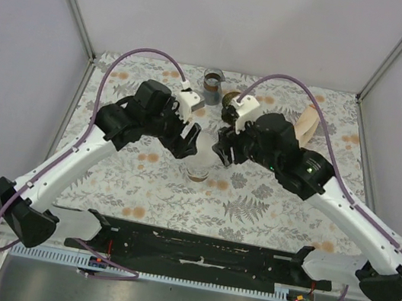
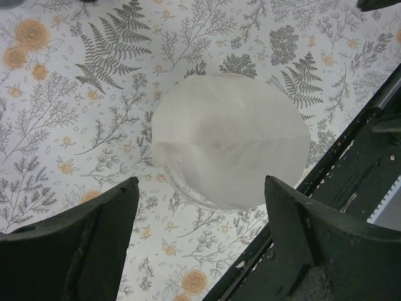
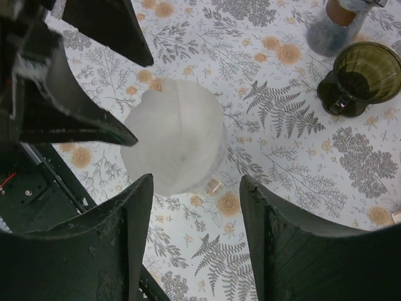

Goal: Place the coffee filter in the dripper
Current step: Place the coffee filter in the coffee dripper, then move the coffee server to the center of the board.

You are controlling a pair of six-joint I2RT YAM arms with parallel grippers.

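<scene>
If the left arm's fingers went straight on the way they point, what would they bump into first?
Probably the coffee filter, draped over a clear glass just ahead of the open left fingers; depth is hard to judge.

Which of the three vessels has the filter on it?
The clear glass vessel at the centre: the white coffee filter covers its mouth. The olive dripper and brown-banded jar stand apart without it.

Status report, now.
Left tool open, right tool open, both empty. Coffee filter resting on glass carafe, not in dripper. Dripper empty, jar beside it.
</scene>
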